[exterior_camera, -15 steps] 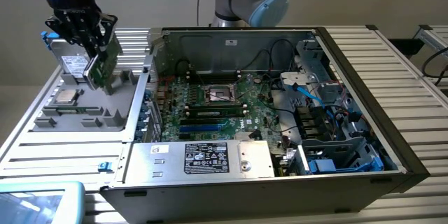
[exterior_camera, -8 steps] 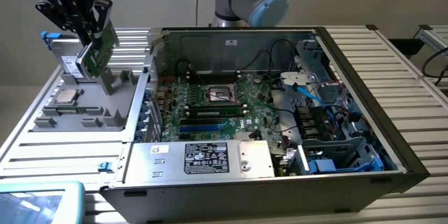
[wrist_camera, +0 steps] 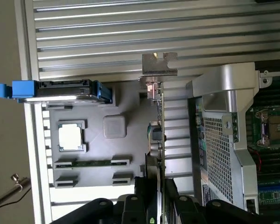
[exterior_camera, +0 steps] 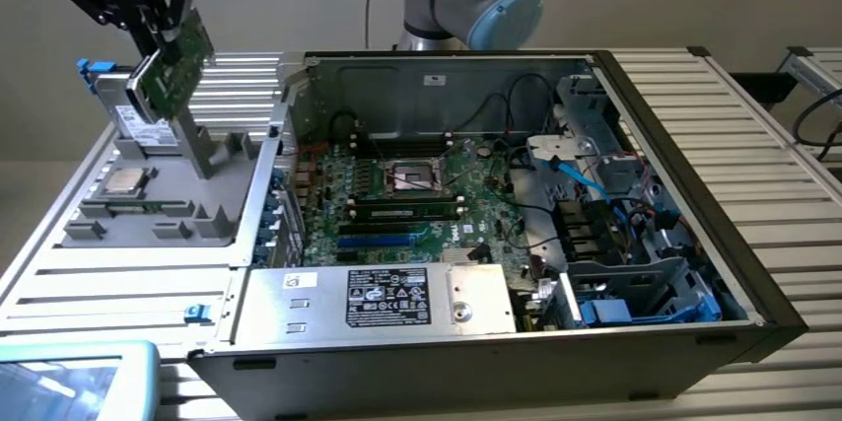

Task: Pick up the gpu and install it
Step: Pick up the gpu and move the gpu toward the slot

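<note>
Largest first: ribbed aluminium table (exterior_camera: 776, 145), with the open black computer case (exterior_camera: 460, 372) on it. The grey moulded parts tray (wrist_camera: 130, 107) sat beside the case, on the exterior view's left.

In the case: a silver power supply box (exterior_camera: 487, 298) with a black-and-white label, print too small to read. Green motherboard (exterior_camera: 329, 170) behind it, markings not legible. There was a white sticker on the case's back wall, also unreadable.

On the tray: a silver drive in a blue-handled carrier (wrist_camera: 60, 91), white label, text unreadable.

The gpu (exterior_camera: 177, 61) (wrist_camera: 159, 140), a green circuit card with a silver end bracket, was up over the tray, tilted and outside the case. My black gripper (exterior_camera: 165, 36) (wrist_camera: 157, 203) was pinching it, one finger on each face. In the wrist view the card ran edge-on from my fingers (wrist_camera: 173, 200), bracket at the far end. I couldn't tell if its lower edge cleared the tray's upright post.

Smaller still, a square silver processor (wrist_camera: 71, 137) and a thin green memory stick (wrist_camera: 91, 163) were in the tray's pockets.
</note>
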`<action>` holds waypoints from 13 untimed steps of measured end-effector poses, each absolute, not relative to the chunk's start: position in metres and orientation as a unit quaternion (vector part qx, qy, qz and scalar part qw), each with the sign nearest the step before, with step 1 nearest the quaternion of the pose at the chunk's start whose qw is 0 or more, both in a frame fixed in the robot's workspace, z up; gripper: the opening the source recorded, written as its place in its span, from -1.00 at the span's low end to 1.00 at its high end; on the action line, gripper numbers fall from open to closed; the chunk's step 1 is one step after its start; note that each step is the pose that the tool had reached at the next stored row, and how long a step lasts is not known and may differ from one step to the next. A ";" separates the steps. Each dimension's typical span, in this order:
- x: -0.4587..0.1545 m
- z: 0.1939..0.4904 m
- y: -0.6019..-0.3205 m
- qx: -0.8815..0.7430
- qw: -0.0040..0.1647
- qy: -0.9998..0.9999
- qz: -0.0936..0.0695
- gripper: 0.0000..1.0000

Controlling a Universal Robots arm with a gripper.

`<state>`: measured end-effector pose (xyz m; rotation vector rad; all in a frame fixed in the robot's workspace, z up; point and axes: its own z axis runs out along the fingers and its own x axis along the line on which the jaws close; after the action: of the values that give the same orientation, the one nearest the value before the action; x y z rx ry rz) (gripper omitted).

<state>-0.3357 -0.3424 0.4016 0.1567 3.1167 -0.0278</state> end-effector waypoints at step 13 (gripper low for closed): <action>-0.336 0.450 -0.342 0.050 0.011 0.999 -0.016 -0.45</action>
<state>-0.3357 -0.3422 0.4500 0.1565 3.1152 -0.0508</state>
